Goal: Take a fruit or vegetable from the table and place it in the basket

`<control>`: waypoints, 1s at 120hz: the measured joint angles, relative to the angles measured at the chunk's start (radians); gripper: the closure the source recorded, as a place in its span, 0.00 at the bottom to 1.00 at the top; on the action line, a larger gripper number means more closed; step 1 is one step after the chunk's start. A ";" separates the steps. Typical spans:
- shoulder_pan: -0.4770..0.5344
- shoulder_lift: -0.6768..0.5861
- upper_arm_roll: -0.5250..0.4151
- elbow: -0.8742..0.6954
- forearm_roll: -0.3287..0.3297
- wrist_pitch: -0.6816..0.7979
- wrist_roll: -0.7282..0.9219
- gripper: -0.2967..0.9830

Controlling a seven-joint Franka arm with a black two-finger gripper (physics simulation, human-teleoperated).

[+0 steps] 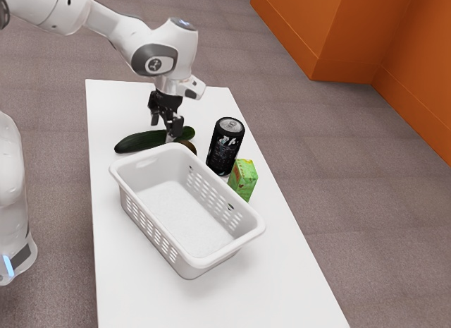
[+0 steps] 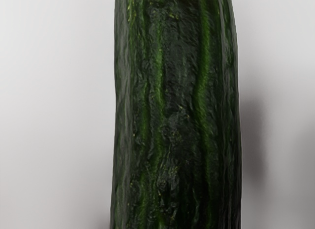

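Note:
My gripper (image 1: 163, 127) points down over the dark green cucumber (image 1: 141, 141), its two fingers standing apart and open. The cucumber lies on the white table behind the basket's far end, and one finger overlaps it in the exterior view. Close below my hand, the cucumber (image 2: 177, 111) runs lengthwise through the wrist view. A brownish round item (image 1: 188, 145) sits beside it, partly hidden by the basket rim. The white basket (image 1: 148, 227) stands on the table with its visible floor bare.
A black can (image 1: 225, 148) stands upright near the table edge on the exterior view's right. Next to it is a green carton (image 1: 243, 178), close to the basket's long side. The white table (image 1: 116, 286) extends past the basket toward the exterior camera.

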 joint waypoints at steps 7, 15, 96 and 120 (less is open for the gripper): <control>0.000 0.005 0.000 0.000 0.000 0.004 0.000 0.23; 0.000 0.012 0.000 -0.001 0.000 0.011 0.001 0.23; 0.000 0.025 0.005 -0.014 0.005 0.047 -0.002 0.58; 0.000 -0.032 0.000 0.020 0.009 0.012 -0.005 0.59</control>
